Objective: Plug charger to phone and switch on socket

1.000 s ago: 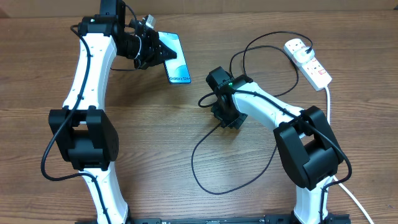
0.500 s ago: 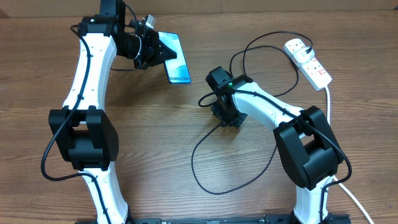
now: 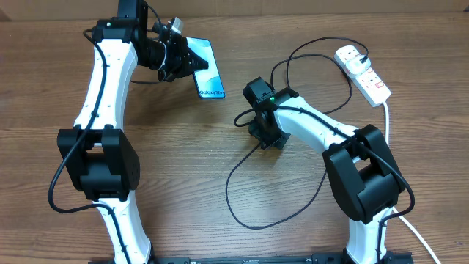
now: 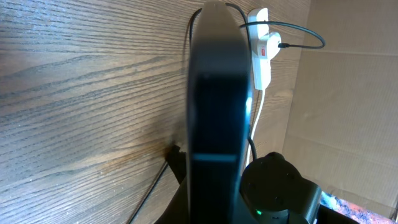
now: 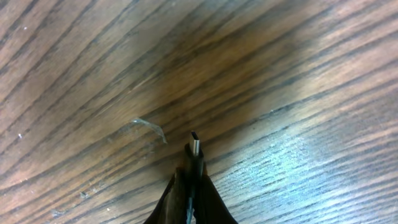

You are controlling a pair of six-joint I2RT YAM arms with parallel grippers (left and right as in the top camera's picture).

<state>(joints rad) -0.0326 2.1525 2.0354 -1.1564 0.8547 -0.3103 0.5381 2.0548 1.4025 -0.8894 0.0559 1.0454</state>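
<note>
The phone (image 3: 209,72) with its light blue screen is held at the back left by my left gripper (image 3: 192,61), which is shut on its left side. In the left wrist view the phone (image 4: 217,93) is seen edge-on as a dark slab. My right gripper (image 3: 267,138) is shut on the charger's black connector tip (image 5: 194,149), whose metal end points out just above the wood. The black charger cable (image 3: 242,198) loops over the table to the white plug (image 3: 350,53) in the socket (image 3: 364,73) at the back right.
The socket's thick white cord (image 3: 386,117) runs down the right side behind the right arm. The socket also shows in the left wrist view (image 4: 261,50). A cardboard wall (image 4: 348,93) stands behind the table.
</note>
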